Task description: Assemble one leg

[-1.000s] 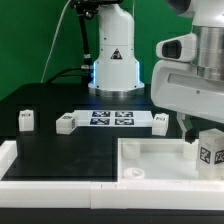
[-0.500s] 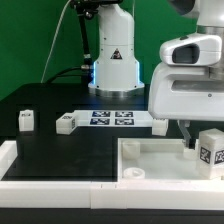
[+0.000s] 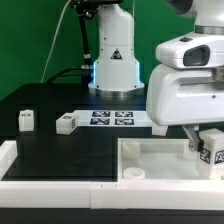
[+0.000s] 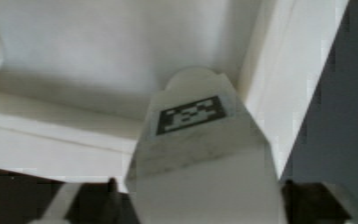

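White plastic makes up the fat head of the arm. The claw (image 3: 203, 139) hangs under it at the lower right of the exterior view. One finger (image 3: 192, 141) shows just beside the leg (image 3: 212, 150).

In the wrist view the leg (image 4: 194, 125) fills the gap between the two fingers, and its black-and-white tag faces the camera. I cannot tell if the claw is pressing on the leg or only standing around it.

The leg stands upright inside the tray (image 3: 150, 158), at the right edge of the frame.

Now the count. I can see four legs. One is at the claw. A second leg (image 3: 26, 121) stands at the middle left of the frame. A third leg (image 3: 66, 124) lies a little to the right of it, just beside the left end of the marker board (image 3: 110, 118). These two are on the bench, well apart from the tray. A fourth leg shows at the right end of the marker board, under the arm's head.

I see one tray, big and white, filling the lower right. I see one marker board, and four tags show on it. Its right end goes behind the arm's head.

The bench (image 3: 60, 145) is black. A white rim (image 3: 50, 172) runs along its front, at the lower left.

Behind it, the arm's base (image 3: 112, 60) stands at the top middle with a triangle sign on it. A green wall (image 3: 30, 40) fills the back, and a dark cable (image 3: 62, 50) hangs down in front of it.
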Tool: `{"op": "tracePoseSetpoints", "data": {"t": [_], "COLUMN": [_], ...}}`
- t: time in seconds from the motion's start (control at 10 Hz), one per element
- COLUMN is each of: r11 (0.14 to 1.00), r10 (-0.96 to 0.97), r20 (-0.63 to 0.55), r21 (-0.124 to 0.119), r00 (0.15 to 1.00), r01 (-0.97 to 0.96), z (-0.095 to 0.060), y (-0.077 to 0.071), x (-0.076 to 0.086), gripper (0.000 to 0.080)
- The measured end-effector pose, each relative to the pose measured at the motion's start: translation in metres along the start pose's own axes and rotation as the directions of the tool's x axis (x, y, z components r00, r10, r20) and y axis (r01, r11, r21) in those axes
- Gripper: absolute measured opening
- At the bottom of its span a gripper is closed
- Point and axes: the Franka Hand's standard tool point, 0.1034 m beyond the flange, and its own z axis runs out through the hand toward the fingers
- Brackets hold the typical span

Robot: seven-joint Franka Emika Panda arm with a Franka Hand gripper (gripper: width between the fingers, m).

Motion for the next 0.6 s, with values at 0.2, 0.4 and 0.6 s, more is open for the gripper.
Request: {"op": "tracePoseSetpoints", "data": {"t": [0.2, 0.4, 0.6], "r11": [1.0, 0.952, 0.809], "r10": [0.025, 0.307, 0.588], "r20": [0.001, -0.002, -0.005], "r21": [0.0, -0.002, -0.01], "r00": [1.0, 0.952, 0.809], "r01": [-0.025, -0.307, -0.588], "z": [0.0005, 0.0008, 0.001], "y": [0.0, 0.0004, 0.0031], "x": [-0.0002, 0.0001, -0.0005], "gripper": [0.029, 0.029, 0.029]}}
